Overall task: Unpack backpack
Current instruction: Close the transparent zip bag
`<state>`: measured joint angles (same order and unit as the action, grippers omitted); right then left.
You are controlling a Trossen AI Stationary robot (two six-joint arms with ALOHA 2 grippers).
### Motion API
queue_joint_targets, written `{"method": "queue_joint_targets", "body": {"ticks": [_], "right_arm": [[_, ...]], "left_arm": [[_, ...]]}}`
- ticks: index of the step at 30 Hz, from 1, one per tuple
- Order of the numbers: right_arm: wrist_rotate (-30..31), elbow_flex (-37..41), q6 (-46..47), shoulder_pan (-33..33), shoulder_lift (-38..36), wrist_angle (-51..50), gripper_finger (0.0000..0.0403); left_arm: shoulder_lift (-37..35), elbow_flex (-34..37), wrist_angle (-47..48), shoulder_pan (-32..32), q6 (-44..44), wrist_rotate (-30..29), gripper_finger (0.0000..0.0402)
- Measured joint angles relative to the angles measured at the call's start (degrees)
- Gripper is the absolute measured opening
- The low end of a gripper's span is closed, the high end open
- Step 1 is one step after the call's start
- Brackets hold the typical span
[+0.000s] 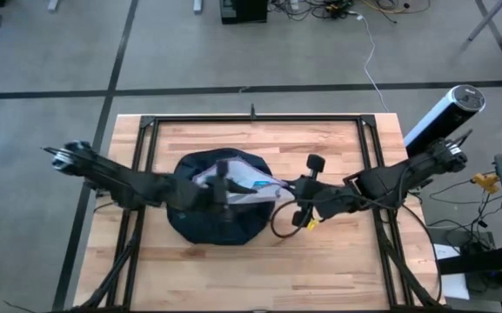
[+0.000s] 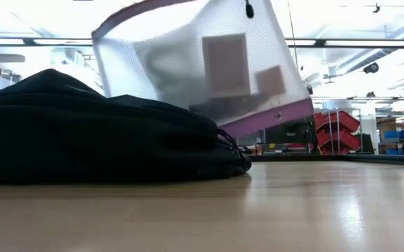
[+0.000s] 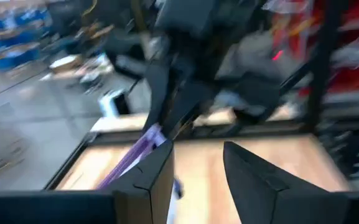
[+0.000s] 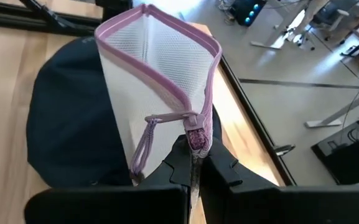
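The dark navy backpack (image 1: pixel 207 222) lies flat on the wooden table, left of its middle; it also shows in the low view (image 2: pixel 82 133). A clear mesh pouch with purple edging (image 2: pixel 202 63) hangs in the air above it, with flat cards inside. My right gripper (image 4: pixel 195 168) is shut on the pouch, and in the high view (image 1: pixel 288 188) it is just right of the backpack. My left gripper (image 3: pixel 198 168) hovers over the backpack (image 1: pixel 223 193), open, with nothing between its fingers. The pouch's purple edge (image 3: pixel 132 155) runs past the outer side of one finger. My right gripper pinches the pouch's purple-edged corner (image 4: pixel 196 138) between its two fingers, right beside the zip pull and its purple cord loop (image 4: pixel 145 140). The fingers come from the table's right, slanting down. The pouch is lifted clear and stands out beyond the fingers over the backpack. My left gripper: whether a finger touches the pouch's edge, I cannot tell.
A black metal frame (image 1: pixel 368 139) runs around the tabletop. A loop of black cable (image 1: pixel 278 224) hangs below the right arm, next to the backpack. Bare wood lies along the near edge (image 1: pixel 259 278) and at the table's right (image 2: pixel 328 203).
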<state>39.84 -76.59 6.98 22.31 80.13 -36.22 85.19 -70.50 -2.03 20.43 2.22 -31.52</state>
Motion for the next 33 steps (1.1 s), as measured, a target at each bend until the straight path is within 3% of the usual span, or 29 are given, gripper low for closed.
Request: {"method": "queue_joint_targets", "body": {"ticks": [5,10,13,16,21,26,33], "right_arm": [[-0.82,0.02,-0.02,-0.16,0.97,0.10,0.0000],[-1.23,0.02,0.53,-0.23,0.99,-0.20,0.0000],[-1.22,0.02,0.55,-0.23,0.97,-0.25,0.0000],[-1.04,0.02,0.51,-0.26,0.99,-0.14,0.0000],[-1.23,0.02,0.47,-0.23,1.00,0.16,0.0000],[-1.22,0.02,0.32,-0.23,1.00,0.12,0.0000],[-1.23,0.02,0.31,-0.23,1.00,-0.01,0.0000]], "left_arm": [[7.68,-6.48,1.55,0.28,-1.14,-8.22,0.0126],[12.69,-11.87,8.54,0.24,-4.23,-11.19,0.0168],[14.52,-14.35,11.40,0.22,-6.78,-12.01,0.0197],[16.31,-15.72,12.16,0.24,-7.81,-16.88,0.0217],[17.50,-16.85,13.05,-0.09,-8.51,-22.56,0.0217],[17.01,-16.87,13.62,-0.07,-8.97,-22.41,0.0161],[16.70,-16.87,14.66,0.01,-9.16,-20.13,0.0026]]}}
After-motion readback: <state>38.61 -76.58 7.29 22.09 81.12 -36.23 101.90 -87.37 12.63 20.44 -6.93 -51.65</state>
